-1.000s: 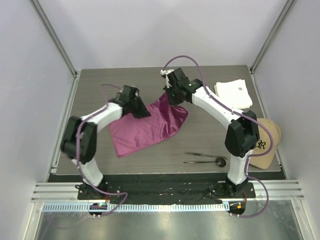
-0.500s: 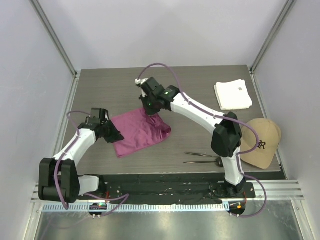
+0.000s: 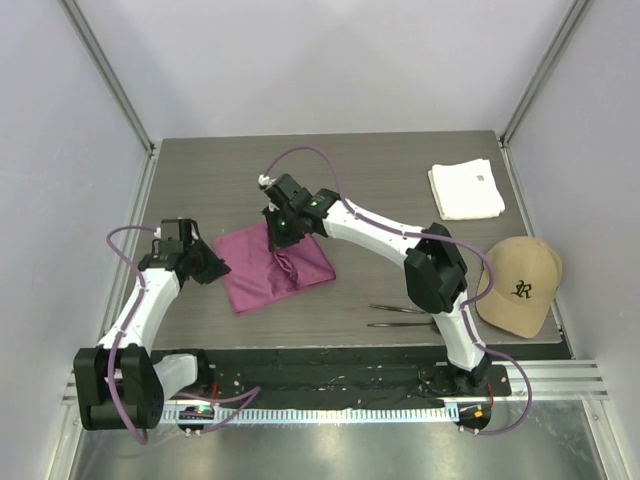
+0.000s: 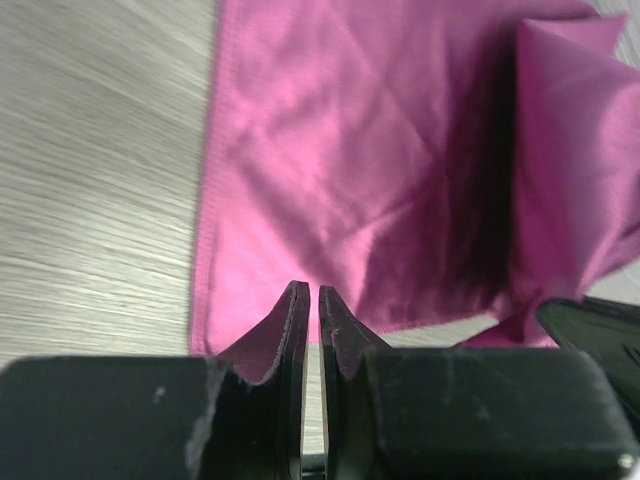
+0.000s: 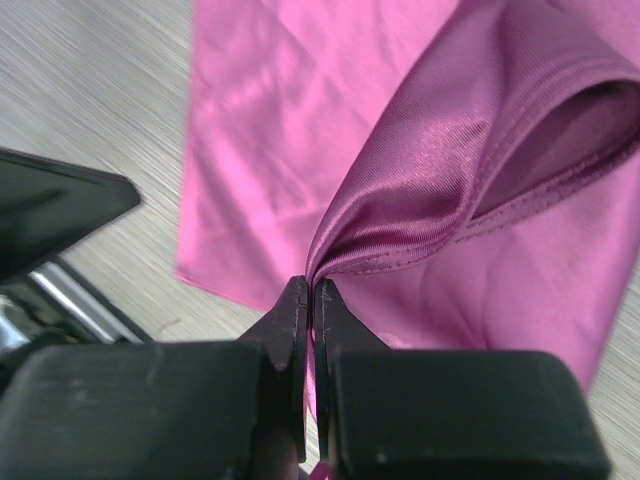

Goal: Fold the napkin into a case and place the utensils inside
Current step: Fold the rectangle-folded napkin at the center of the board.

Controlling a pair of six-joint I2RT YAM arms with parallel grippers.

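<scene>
Utensils lie at the table's near edge, right of centre, apart from the cloth. Napkin mid-table, left of centre, partly folded. Left gripper: jaws almost together at the napkin's left edge; grip unclear. Right gripper: clamped on a raised fold. White cloth far right.

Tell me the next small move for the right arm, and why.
Probably lower the right gripper toward the table, laying the flap flat. Its jaws pinch a raised edge of the napkin, arched over the flat layer, close to the left gripper.
</scene>
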